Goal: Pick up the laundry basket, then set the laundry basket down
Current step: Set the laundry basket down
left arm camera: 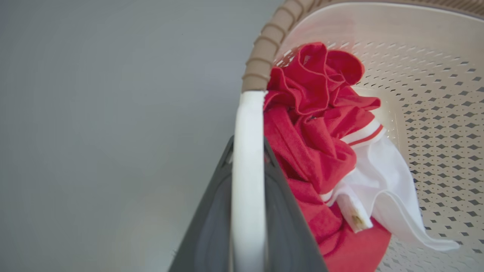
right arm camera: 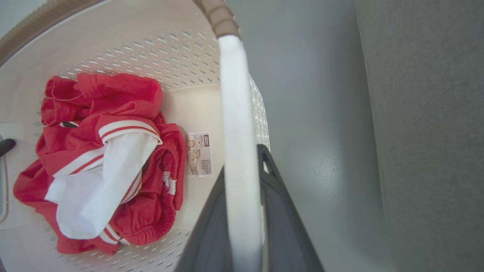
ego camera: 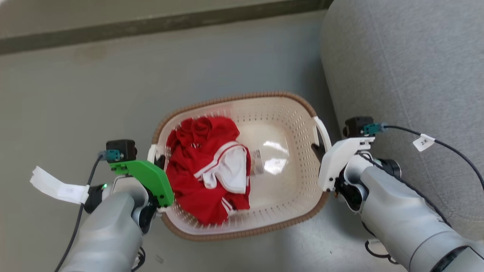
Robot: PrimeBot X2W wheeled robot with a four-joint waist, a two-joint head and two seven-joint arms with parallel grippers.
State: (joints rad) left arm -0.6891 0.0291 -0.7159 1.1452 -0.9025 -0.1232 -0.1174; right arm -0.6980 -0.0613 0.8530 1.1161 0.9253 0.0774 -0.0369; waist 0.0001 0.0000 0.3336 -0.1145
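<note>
Where the basket (ego camera: 272, 113) sits: between my two arms, over the grey floor (ego camera: 94, 94); I cannot tell whether its base touches the floor; its right end is just beside a grey sofa (ego camera: 408, 75).
Left gripper (ego camera: 158, 160): clenched on the left handle (left arm camera: 247, 124); in my left wrist view a dark finger lies close on each side of the white bar.
Right gripper (ego camera: 320, 149): clenched on the right handle (right arm camera: 234, 94); in my right wrist view the white bar runs up between my two fingers, one on either side.
Rim (ego camera: 234, 99): brown, woven-look, running round the top; it meets the far end of each white handle.
Walls: cream, perforated with small holes; the bottom is smooth and glossy.
Garment (ego camera: 200, 181): red with white trim and a white lining; crumpled in the basket's left half, against the wall by my left gripper.
Label (ego camera: 257, 161): flat on the bottom, just beside the garment's right edge.
</note>
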